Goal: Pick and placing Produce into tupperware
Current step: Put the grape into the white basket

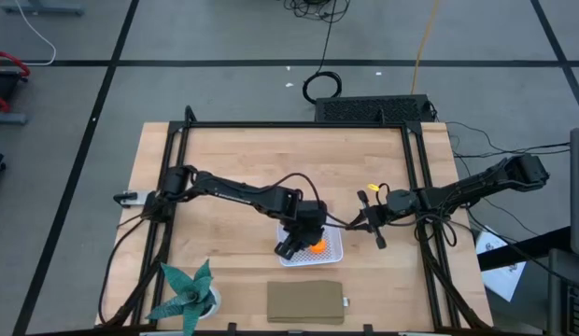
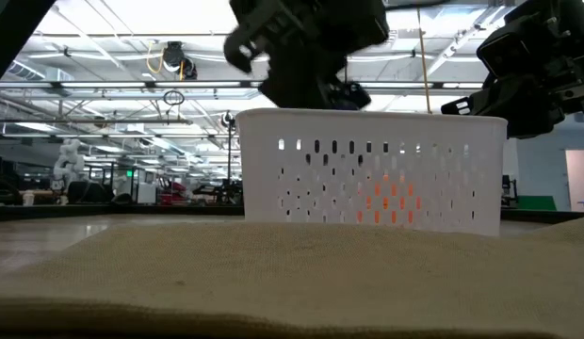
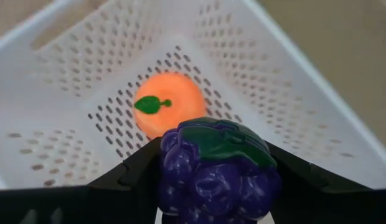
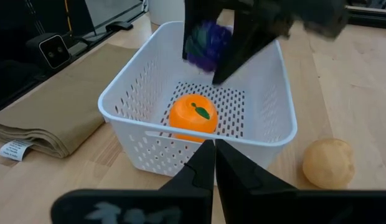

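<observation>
The white mesh tupperware sits on the table's near middle, with the orange piece lying on its bottom. My left gripper hangs over the container, shut on the dark purple grape bunch. In the right wrist view the bunch shows against the far wall. My right gripper is shut and empty, level, just right of the container. The tan-yellow piece rests on the wood beside the container, toward the far side. My left gripper pinches the purple grape bunch between its two fingers, one on each flank of the bunch below its green leaf top. The fingers come from above, slanting down. The bunch is lifted clear, above the container's inside and over the orange piece.
A folded tan cloth lies near the front edge, just before the container. A teal spiky plant in a white pot stands at the near left. Black frame rails run along both table sides. Bare wood lies beyond the container.
</observation>
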Robot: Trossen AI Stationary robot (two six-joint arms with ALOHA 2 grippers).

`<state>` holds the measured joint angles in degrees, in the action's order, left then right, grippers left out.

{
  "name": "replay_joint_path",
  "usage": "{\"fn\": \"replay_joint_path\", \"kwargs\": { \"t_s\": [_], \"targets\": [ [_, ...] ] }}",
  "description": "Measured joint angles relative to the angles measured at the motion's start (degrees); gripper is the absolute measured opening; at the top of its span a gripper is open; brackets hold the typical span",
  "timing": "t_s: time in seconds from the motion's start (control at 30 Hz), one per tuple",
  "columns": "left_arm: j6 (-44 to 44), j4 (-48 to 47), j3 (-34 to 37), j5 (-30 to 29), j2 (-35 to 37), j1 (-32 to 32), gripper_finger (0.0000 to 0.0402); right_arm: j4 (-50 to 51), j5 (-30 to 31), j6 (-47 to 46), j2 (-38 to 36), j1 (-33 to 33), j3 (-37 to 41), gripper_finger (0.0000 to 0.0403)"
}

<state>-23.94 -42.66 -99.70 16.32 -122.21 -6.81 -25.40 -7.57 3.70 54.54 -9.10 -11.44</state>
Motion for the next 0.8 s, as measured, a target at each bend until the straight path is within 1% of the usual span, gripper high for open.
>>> {"fn": "replay_joint_path", "kwargs": {
  "t_s": [0.2,0.57,0.8],
  "targets": [
    [-0.5,-0.2,0.0,-1.2,-1.7,0.1,0.0222,0.4,0.0,0.0,0.0,0.0,0.0,0.0006],
    [-2.9,0.4,0.0,-1.4,-4.9,0.1,0.0223,0.5,0.0,0.0,0.1,0.0,0.0,0.0006],
    [-4.5,-0.2,0.0,-1.5,-4.9,0.1,0.0223,0.6,0.0,0.0,0.1,0.0,0.0,0.0006]
  ]
}}
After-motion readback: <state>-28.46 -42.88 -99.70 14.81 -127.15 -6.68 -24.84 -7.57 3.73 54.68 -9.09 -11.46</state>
